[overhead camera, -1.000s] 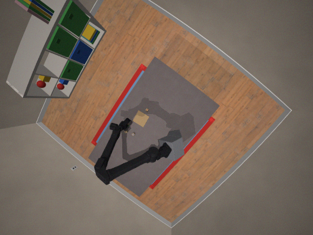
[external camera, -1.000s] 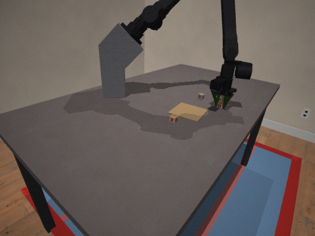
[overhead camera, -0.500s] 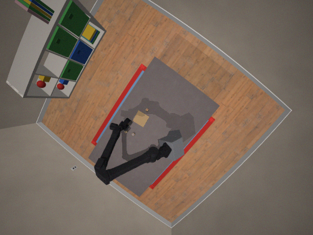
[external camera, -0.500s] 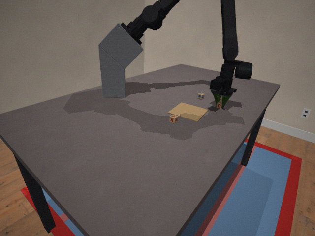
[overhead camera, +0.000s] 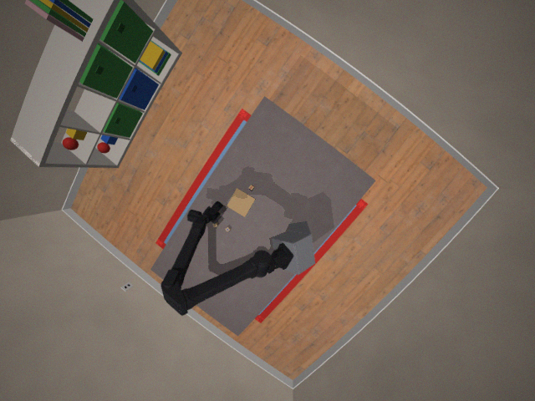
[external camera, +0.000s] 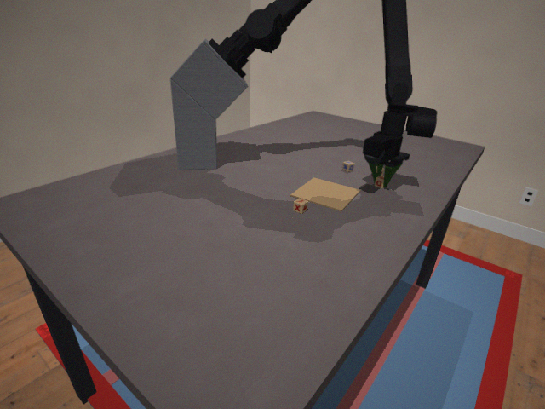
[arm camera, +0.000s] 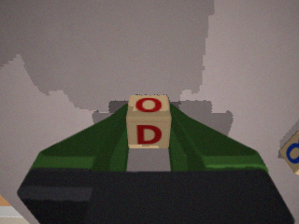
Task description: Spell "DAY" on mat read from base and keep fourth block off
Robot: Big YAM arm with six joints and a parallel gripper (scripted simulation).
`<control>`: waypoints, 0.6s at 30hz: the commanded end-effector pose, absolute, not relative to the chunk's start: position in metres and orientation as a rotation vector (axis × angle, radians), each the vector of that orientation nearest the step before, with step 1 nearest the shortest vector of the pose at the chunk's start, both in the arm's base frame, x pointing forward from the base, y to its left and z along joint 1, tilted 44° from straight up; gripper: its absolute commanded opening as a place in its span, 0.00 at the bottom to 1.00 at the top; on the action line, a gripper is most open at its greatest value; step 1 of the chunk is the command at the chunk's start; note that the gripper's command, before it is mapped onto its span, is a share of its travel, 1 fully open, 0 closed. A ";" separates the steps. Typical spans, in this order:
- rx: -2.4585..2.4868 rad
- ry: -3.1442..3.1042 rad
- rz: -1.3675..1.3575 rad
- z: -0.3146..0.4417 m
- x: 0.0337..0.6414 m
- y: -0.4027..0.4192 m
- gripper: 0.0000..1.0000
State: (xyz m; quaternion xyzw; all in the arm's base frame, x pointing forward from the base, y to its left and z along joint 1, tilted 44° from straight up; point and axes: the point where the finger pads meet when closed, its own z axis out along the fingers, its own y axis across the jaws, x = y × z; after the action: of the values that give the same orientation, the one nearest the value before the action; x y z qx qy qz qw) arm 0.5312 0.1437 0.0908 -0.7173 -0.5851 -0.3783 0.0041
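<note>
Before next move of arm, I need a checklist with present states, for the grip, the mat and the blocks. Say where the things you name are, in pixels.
1. Gripper [overhead camera: 220, 211] [external camera: 381, 181] [arm camera: 149, 111] shut on D block [external camera: 379, 181] [arm camera: 149, 134]: ok.
2. Mat [overhead camera: 240, 202] [external camera: 325, 193] flat on table: ok.
3. X block [overhead camera: 251, 187] [external camera: 300, 206] off mat: ok.
4. D block on mat: not ok, it is beside it.
5. Blocks for A and Y identified: cannot tell, no A or Y is readable.
</note>
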 end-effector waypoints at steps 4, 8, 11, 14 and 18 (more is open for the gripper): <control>-2.252 -1.822 -1.204 0.094 0.539 0.147 0.20; -2.252 -1.822 -1.204 0.094 0.539 0.147 0.20; -2.254 -1.822 -1.218 0.105 0.536 0.142 0.20; -2.260 -1.830 -1.211 0.110 0.527 0.129 0.20; -2.260 -1.831 -1.211 0.126 0.513 0.119 0.20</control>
State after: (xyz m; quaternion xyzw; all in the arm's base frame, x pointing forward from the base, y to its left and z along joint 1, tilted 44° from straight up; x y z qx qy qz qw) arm 0.5197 0.1379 0.1001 -0.7198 -0.5842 -0.3748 0.0097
